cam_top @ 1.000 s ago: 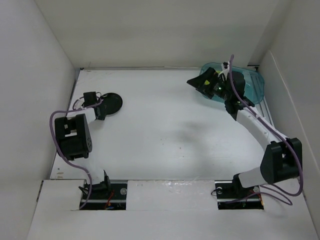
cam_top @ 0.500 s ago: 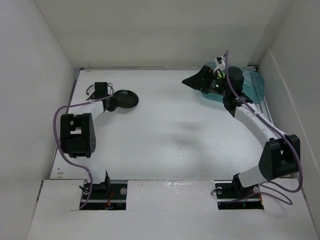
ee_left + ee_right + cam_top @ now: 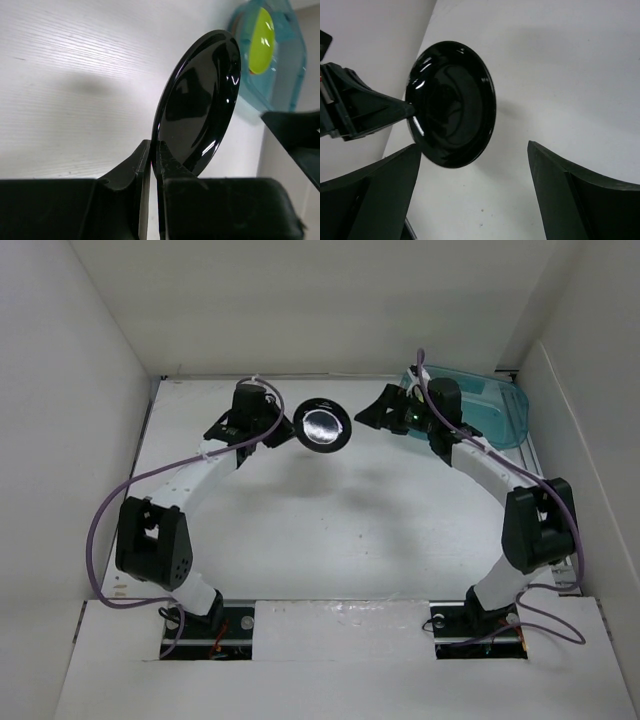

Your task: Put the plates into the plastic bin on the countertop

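We hold the black plate (image 3: 322,425) by its rim, clenched in our left fingers (image 3: 162,167), above the counter (image 3: 330,510) at upper centre, facing our spread, empty right fingers (image 3: 378,410), probably for a handover toward the bin (image 3: 505,418) at upper right.

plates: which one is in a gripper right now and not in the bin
The black plate, pinched by its rim in the left gripper and held clear of the countertop. The lime green plate lies in the plastic bin.
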`<action>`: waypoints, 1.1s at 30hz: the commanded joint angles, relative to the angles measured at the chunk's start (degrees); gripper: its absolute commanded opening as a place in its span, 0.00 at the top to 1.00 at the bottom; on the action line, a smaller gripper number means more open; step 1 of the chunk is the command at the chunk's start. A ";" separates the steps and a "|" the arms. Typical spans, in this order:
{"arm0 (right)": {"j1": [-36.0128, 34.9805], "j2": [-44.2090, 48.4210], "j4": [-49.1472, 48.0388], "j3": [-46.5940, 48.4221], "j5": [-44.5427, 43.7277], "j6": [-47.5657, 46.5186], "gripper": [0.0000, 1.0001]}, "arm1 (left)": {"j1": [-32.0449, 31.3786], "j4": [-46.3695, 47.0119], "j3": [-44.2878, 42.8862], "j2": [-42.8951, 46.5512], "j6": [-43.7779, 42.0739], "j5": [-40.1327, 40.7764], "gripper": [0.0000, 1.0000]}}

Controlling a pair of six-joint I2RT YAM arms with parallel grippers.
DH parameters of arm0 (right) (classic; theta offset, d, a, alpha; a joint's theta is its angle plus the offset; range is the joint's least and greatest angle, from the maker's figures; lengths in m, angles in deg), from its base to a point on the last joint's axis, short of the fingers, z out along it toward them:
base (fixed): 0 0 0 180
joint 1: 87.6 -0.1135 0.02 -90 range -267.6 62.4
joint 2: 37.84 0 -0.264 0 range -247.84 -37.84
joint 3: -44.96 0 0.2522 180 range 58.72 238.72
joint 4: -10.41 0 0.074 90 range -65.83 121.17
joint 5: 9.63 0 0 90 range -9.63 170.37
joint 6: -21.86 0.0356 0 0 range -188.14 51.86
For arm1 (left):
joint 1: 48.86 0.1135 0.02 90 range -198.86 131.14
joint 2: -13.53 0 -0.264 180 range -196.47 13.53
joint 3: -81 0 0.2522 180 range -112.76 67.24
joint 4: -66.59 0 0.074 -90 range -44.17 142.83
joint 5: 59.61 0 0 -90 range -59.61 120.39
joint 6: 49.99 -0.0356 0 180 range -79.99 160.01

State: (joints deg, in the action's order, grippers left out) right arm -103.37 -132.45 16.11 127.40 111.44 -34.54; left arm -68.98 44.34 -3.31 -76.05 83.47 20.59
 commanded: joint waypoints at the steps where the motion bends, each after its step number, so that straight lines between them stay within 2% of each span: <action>1: 0.30 -2.07 -3.27 0.75 1.44 -2.14 0.08 | 0.34 6.37 0.31 3.27 -1.97 -11.18 1.00; 5: 0.30 -5.31 -7.23 0.75 6.72 1.19 0.16 | 0.34 10.06 1.37 1.51 -2.51 -20.07 1.00; 8: 0.30 -6.38 -9.60 0.75 8.83 3.57 0.42 | 0.34 14.90 3.48 1.51 -1.37 -23.68 1.00; 9: 0.30 -7.07 -10.48 0.75 9.79 4.96 0.69 | 0.34 14.91 3.48 1.51 -1.36 -23.68 1.00; 10: 0.82 -7.08 -11.45 0.05 10.32 5.94 0.93 | 0.34 13.25 3.48 1.51 -1.97 -22.64 0.85; 11: 1.61 -7.08 -12.24 0.05 9.72 6.99 1.00 | 0.34 10.37 1.74 1.51 -1.98 -20.28 0.51; 12: 2.14 -6.30 -13.64 -1.43 8.67 8.31 1.00 | 0.34 7.20 0.51 1.51 -2.50 -17.12 0.01; 13: 2.76 -5.25 -13.65 -1.45 7.00 10.93 1.00 | -0.18 1.34 -0.81 2.30 -3.03 -13.96 0.00; 14: 3.37 -4.63 -13.65 -2.32 2.98 12.09 1.00 | -0.18 -1.15 -1.69 3.26 -3.03 -6.44 0.00; 16: 5.74 -3.05 -13.65 -2.33 -1.34 14.46 1.00 | -0.18 -4.06 -2.32 6.24 -3.03 0.36 0.00; 17: 7.58 -2.52 -12.52 -2.33 -5.89 15.08 1.00 | -0.18 -6.60 -2.32 9.74 -3.03 6.23 0.00; 20: 10.84 -3.12 -8.92 0.83 -13.03 16.48 1.00 | -0.18 -12.83 -4.16 14.94 -4.26 12.60 0.00; 25: 18.39 -8.13 -2.24 9.43 -24.01 17.81 1.00 | -0.18 -19.27 -5.57 20.31 -9.26 15.08 0.00; 29: 21.91 -13.93 2.51 18.21 -25.10 17.81 1.00 | 0.43 -22.18 -4.53 23.83 -11.91 19.11 0.00; 33: 23.76 -20.24 6.63 24.36 -25.88 17.81 1.00 | 1.13 -21.57 -1.27 26.56 -13.14 19.73 0.00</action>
State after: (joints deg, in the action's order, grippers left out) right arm -80.03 -149.45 18.41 146.90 87.88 -17.36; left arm -68.55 25.19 -6.74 -50.26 72.91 37.53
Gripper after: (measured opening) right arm 0.097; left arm 0.993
